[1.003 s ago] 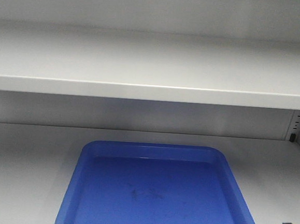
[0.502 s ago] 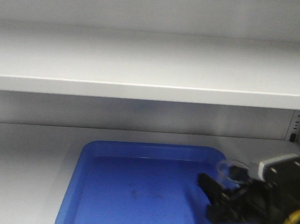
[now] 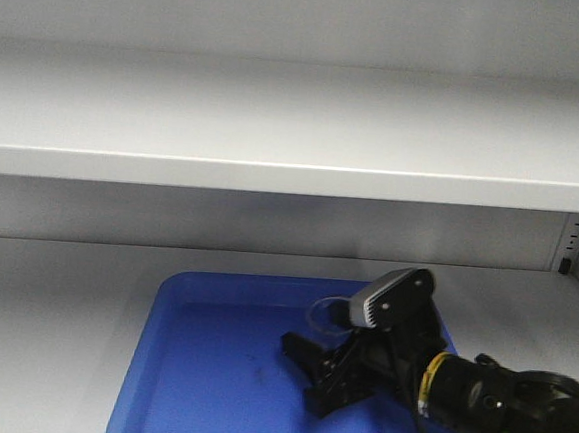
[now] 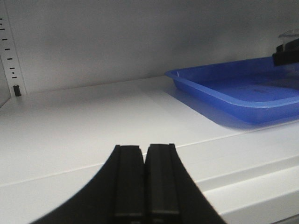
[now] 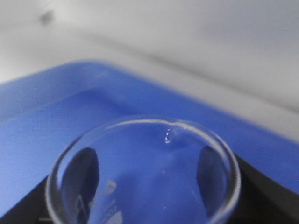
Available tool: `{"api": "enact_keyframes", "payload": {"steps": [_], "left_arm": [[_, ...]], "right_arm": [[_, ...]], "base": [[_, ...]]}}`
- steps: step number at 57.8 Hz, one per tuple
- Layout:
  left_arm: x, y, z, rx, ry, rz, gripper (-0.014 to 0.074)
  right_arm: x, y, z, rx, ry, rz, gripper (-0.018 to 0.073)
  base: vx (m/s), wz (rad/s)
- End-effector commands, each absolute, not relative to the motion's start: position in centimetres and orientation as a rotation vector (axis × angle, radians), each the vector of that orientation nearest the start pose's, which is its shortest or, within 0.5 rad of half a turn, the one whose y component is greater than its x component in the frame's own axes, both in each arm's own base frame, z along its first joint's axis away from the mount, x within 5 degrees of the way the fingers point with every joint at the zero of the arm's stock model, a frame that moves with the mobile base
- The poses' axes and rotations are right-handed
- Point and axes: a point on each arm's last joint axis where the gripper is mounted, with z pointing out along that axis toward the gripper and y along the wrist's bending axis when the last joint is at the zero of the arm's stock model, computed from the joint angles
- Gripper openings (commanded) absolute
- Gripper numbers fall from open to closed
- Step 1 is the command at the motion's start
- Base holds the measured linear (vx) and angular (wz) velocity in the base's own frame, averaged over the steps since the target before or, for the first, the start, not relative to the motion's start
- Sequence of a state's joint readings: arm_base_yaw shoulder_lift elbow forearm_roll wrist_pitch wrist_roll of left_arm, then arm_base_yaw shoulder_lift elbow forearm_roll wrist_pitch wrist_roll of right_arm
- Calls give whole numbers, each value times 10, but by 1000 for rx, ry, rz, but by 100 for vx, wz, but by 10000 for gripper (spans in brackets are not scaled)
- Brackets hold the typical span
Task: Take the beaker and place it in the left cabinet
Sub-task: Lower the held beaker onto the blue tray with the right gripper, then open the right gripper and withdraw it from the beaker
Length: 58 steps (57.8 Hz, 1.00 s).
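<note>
One second back the blue tray (image 3: 207,371) lay bare; half a second back the right gripper (image 3: 323,365) entered from the right edge with the beaker (image 3: 328,318); now it reaches over the tray's middle. Judgement: transport nearly done, lowering and release remain.

Beaker: upright, pinched between the right jaws, dark fingers (image 5: 84,175) showing through the glass on both sides. Beaker looks empty. Whether its base touches the tray floor cannot be told.

Tray holds nothing besides; it sits on the left cabinet (image 3: 297,127) lower shelf.

Left gripper (image 4: 145,179): jaws pressed together, holding nothing, low at the shelf front, well apart from the tray.
</note>
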State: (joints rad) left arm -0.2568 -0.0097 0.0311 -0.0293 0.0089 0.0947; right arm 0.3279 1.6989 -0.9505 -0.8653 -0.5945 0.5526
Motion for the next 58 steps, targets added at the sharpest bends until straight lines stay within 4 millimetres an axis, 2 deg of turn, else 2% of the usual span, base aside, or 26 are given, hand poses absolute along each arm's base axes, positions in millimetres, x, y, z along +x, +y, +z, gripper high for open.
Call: {"api": "enact_keyframes", "payload": {"steps": [1, 13, 20, 27, 36, 46, 51, 58], "left_arm": [[54, -14, 205, 223, 1413, -168, 1], [54, -14, 205, 223, 1413, -168, 1], [54, -14, 205, 223, 1413, -168, 1], [54, -14, 205, 223, 1413, -168, 1], [54, -14, 205, 223, 1413, -168, 1], [54, -14, 205, 223, 1413, -168, 1], [54, -14, 205, 223, 1413, -168, 1], [54, -14, 205, 223, 1413, -168, 1]], "right_arm": [[331, 160, 271, -760, 1514, 541, -1], [332, 159, 270, -758, 1523, 538, 43], [332, 160, 271, -759, 1512, 546, 119], [332, 160, 271, -753, 1516, 553, 239], [332, 159, 271, -720, 1539, 584, 475], [332, 159, 270, -718, 1542, 584, 671], [331, 159, 272, -718, 1537, 583, 721], [326, 157, 284, -724, 1502, 566, 724]], "base": [[0, 0], [0, 0], [0, 0], [0, 0], [0, 0], [0, 0], [0, 0], [0, 0]]}}
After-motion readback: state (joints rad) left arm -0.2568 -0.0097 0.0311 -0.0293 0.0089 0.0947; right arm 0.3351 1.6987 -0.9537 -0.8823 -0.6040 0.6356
